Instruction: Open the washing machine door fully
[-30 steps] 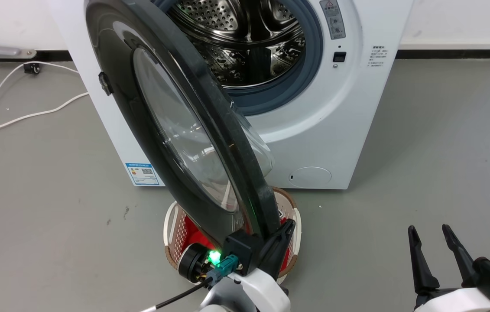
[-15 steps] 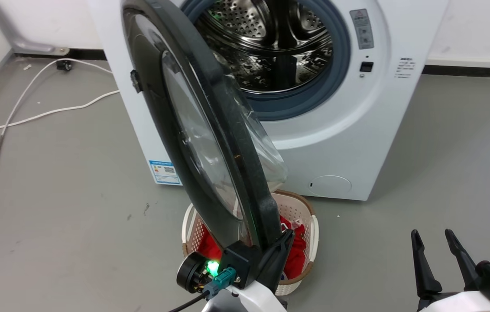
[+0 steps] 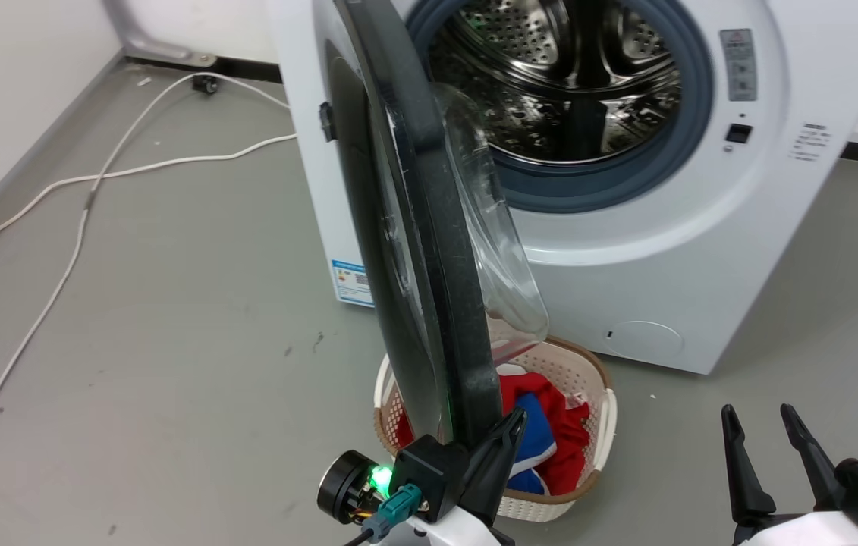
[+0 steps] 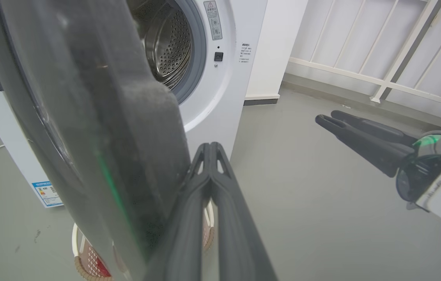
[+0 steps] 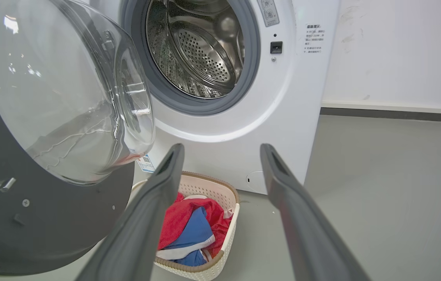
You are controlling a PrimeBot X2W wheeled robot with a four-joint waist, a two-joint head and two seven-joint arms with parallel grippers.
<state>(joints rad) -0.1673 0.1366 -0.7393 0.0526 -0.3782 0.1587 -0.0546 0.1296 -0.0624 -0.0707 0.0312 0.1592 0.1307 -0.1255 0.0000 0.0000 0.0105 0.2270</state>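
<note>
Both fingers of your left gripper (image 4: 209, 145) are pressed together with nothing between them. They lie just beside the lower rim of the large round glossy black washing machine door (image 3: 429, 250), on its inner side. That door stands swung out from the left of the white front-loading washing machine (image 3: 702, 265), nearly edge-on to your head camera. Its clear glass bowl bulges toward the steel drum mouth (image 3: 565, 76). Below the door's free edge, a cream woven plastic basket (image 3: 603, 379) sits on the grey floor, holding red and blue clothes (image 3: 550, 425). Your right gripper (image 3: 756, 413) hangs well apart at the lower right, fingers spread and empty.
</note>
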